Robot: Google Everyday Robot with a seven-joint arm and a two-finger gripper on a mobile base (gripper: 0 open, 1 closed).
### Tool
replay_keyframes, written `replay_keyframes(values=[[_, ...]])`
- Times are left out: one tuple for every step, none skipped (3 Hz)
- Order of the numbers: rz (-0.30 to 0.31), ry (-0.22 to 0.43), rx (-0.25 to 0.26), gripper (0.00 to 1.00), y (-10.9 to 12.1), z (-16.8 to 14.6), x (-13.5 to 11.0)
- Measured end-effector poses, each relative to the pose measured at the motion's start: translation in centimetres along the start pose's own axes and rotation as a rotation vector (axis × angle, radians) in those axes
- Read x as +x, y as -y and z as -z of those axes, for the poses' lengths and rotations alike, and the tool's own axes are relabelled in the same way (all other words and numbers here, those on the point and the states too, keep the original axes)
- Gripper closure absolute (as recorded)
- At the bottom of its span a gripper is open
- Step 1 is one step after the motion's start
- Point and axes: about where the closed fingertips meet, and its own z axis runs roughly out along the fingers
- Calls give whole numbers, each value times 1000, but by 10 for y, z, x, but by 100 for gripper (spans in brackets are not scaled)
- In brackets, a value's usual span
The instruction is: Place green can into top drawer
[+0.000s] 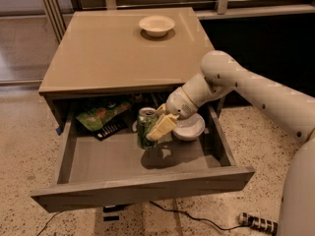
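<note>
Dark green can [142, 134] stands upright in your open top drawer [142, 183], just below the bench's [123, 53] front edge, near its middle. Your gripper [156, 128] has its fingers [165, 126] clamped on it; the far finger is hidden behind the can. A white bowl [191, 129] sits partly hidden behind your wrist.

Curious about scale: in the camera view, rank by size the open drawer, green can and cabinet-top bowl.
1. top drawer.
2-3. green can, held by the tool inside the drawer, and bowl: alike; bowl is farther, unsure.
</note>
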Motion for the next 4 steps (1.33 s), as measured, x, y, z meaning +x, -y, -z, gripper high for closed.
replay_keyframes(values=[[-34, 5, -29, 100, -2, -18, 17], [-34, 5, -29, 100, -2, -18, 17], [-34, 5, -29, 84, -2, -18, 17], [-34, 5, -29, 53, -2, -18, 17]])
